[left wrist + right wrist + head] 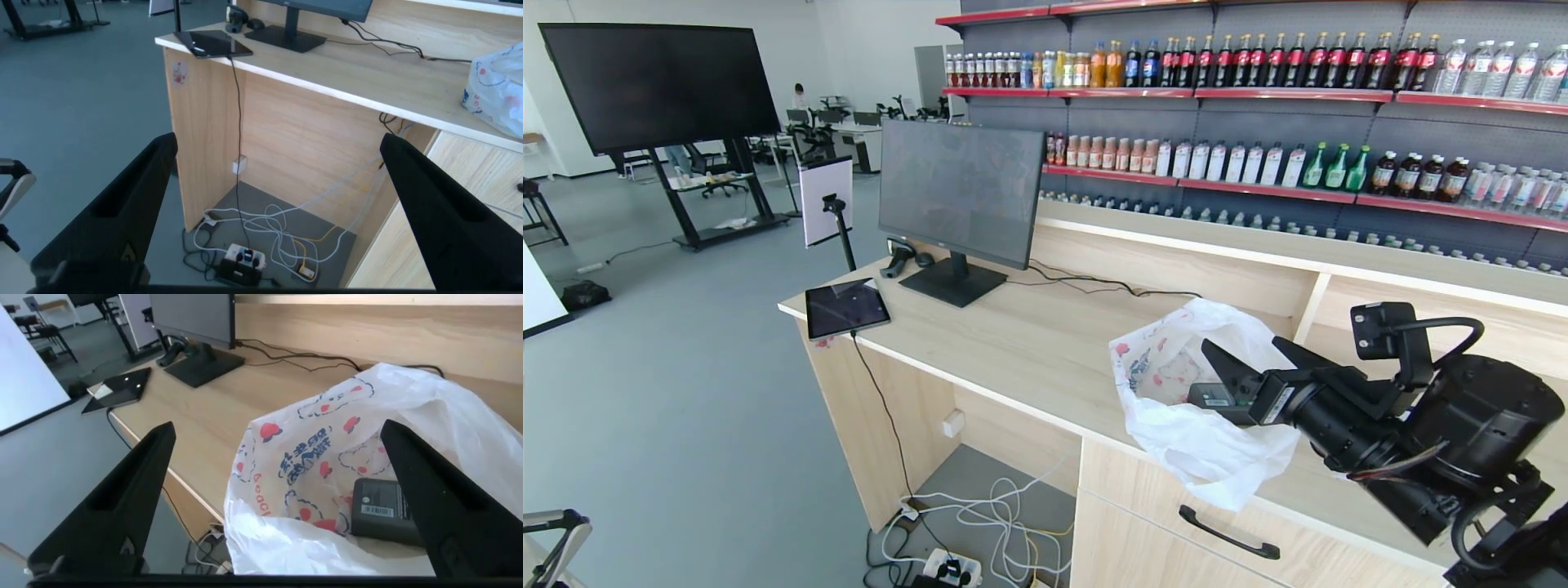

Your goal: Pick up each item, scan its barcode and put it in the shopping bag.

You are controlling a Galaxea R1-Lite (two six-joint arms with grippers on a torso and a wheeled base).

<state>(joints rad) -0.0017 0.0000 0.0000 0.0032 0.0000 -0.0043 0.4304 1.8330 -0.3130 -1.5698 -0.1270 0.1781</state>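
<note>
Dark grey rectangular box (380, 510) with a white barcode label lies inside the white plastic shopping bag (302, 457) printed with red hearts, near the bag's open mouth. The right gripper (276, 429) hangs directly over the bag with its black fingers spread wide and nothing between them; in the head view one finger of the right gripper (1240, 341) reaches down just beside the box (1215, 398). The bag (1201, 457) sits on the light wooden counter (1029, 335), its lower edge draped over the front above a drawer with a black handle (1229, 532).

The left gripper (278, 139) is likewise wide open and empty, held off the counter's end, above a white power strip with loose cables (245, 260) on the grey floor.

Farther along the counter stand a black monitor (961, 192) and a dark tablet (846, 308) at the corner. Red-edged shelves of bottles (1258, 98) line the wall behind.
</note>
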